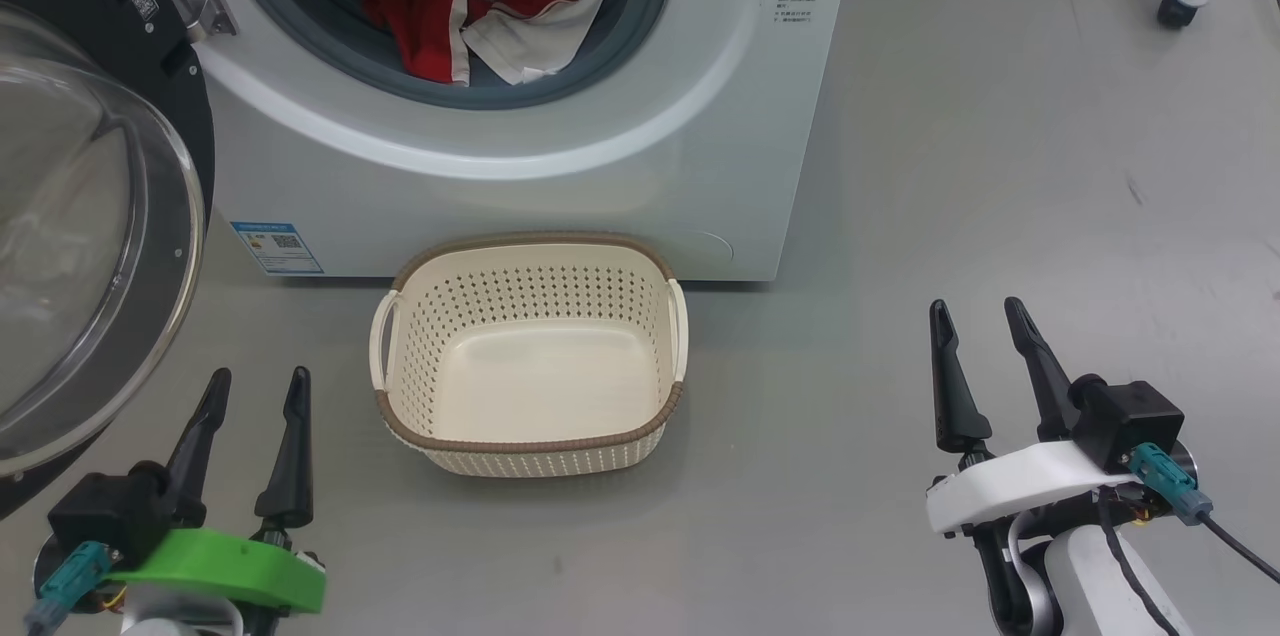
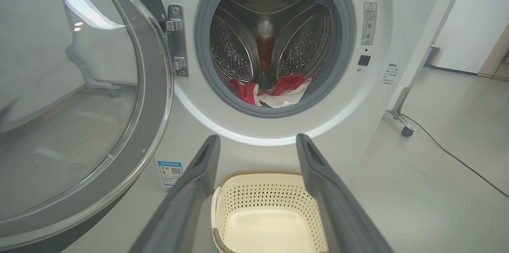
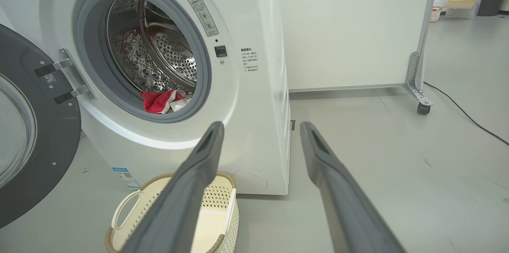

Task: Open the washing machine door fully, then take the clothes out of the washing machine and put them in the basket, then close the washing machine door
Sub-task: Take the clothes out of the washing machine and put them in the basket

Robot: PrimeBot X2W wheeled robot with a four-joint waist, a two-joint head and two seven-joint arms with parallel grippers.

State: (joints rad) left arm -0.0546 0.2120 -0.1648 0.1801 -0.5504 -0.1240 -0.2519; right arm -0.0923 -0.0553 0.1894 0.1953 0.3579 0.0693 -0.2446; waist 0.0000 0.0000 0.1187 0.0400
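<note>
Red clothes [image 1: 430, 26] lie in the washer [image 1: 600, 196] at twelve o'clock in my head view, basket [image 1: 530, 241] just below. My left gripper [image 1: 260, 373] and right gripper [image 1: 975, 304] are spread wide, holding nothing. Left wrist view: door [image 2: 156, 121] open at nine o'clock. Right wrist view: basket at seven o'clock.

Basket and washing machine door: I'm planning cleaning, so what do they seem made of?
The basket: apparently matte cream moulded plastic, judging by its even perforations; brown rim looks woven. The washing machine door: clear glossy bowl, glass or plastic, shown by reflections; dark frame probably plastic.
</note>
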